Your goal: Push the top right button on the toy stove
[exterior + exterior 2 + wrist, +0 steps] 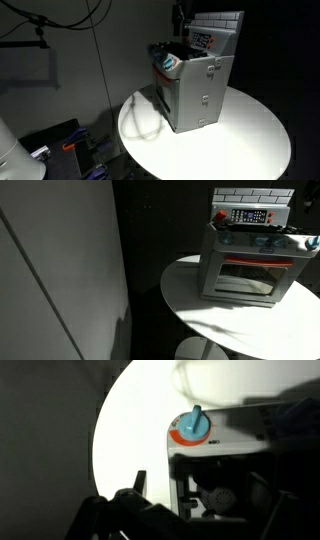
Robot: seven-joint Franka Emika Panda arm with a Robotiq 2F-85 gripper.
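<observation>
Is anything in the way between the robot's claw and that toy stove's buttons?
Nothing visible. The gripper hangs above the toy stove; a blue knob sits at its front corner, clear of the button panel.

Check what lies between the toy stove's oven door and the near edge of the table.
Nothing. In an exterior view, the round white table is bare from the toy stove down to its near rim, with only shadow falling across it.
</observation>
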